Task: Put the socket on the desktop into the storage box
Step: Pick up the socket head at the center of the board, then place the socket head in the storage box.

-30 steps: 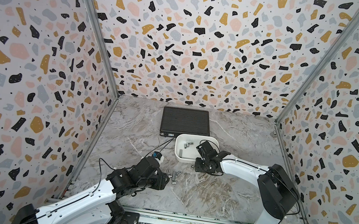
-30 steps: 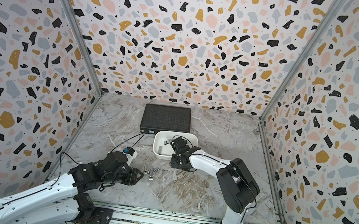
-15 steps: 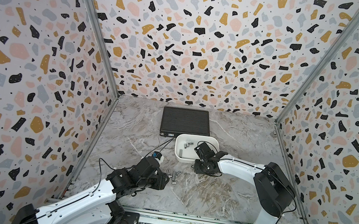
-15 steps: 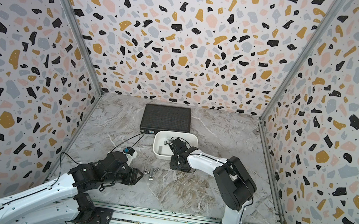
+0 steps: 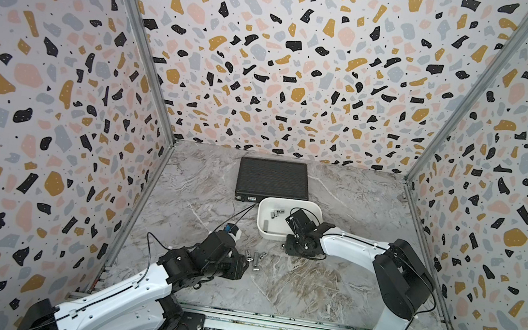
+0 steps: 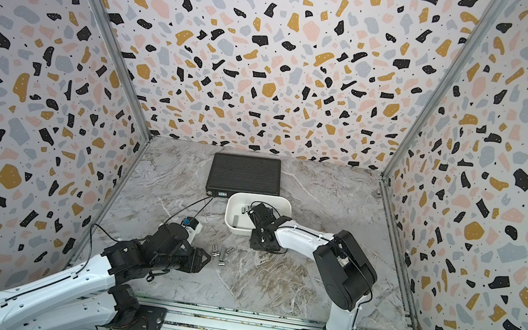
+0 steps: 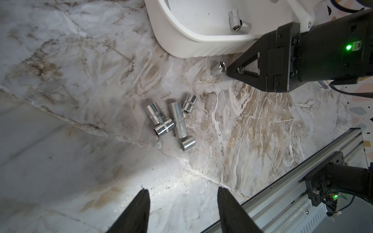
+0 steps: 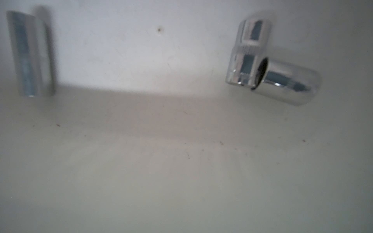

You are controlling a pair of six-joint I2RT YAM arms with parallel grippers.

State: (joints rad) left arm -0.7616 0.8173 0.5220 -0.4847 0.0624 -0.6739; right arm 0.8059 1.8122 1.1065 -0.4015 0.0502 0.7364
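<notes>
Three sockets are already down in the storage box (image 5: 265, 235): a pair (image 8: 272, 66) touching each other and a longer one (image 8: 30, 54) lying apart from them. Six are left on the desk (image 5: 307, 287), so by my reckoning the job is about a third done. Five of those lie in a loose cluster (image 7: 178, 121) out in the open, some touching, with a long one in the middle. The sixth, a lone socket (image 7: 218, 69), stands upright just beside the box's outer wall.

The right fingers (image 7: 232, 72) are down low at the desk with their tip right against that lone socket. The left wrist view shows them only side-on. I cannot tell whether they have closed on the socket or merely touch it, nor how wide they stand. The right wrist view shows only the inside of the box. If they do have it, I'd judge it a short lift over the wall.

The left fingers (image 7: 139, 213) stand well parted with nothing between them, hovering short of the cluster and pointing toward it. That heap looks to be the bulk of what remains. The black ribbed case (image 5: 272, 180) behind the box seems to play no part.
</notes>
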